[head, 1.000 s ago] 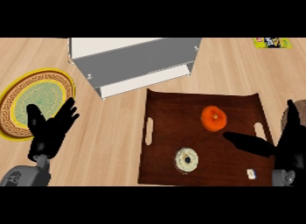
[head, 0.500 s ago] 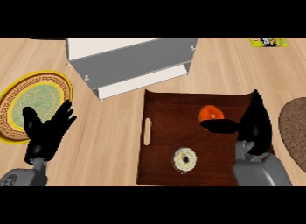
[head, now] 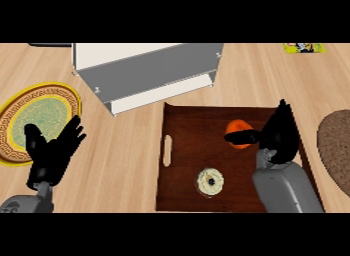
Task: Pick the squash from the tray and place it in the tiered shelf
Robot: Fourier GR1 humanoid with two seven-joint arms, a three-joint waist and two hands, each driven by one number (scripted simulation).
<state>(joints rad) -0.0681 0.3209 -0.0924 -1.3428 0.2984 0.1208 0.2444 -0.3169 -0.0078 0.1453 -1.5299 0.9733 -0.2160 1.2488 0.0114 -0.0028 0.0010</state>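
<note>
While the left hand (head: pixel 52 152) rests open, the right hand (head: pixel 275 134) hovers by the squash (head: pixel 239 134); no writing reads.

A light wooden table (head: pixel 134 165) with a fine lengthwise grain is seen from steeply above, and it fills the view. Even, soft light is cast across it, with only faint shadows. A round brown woven mat (head: pixel 344 150) is cut off by the right edge. A small yellow-green packet (head: pixel 305 47) is seen at the far right. No wall, floor or window can be made out.
</note>
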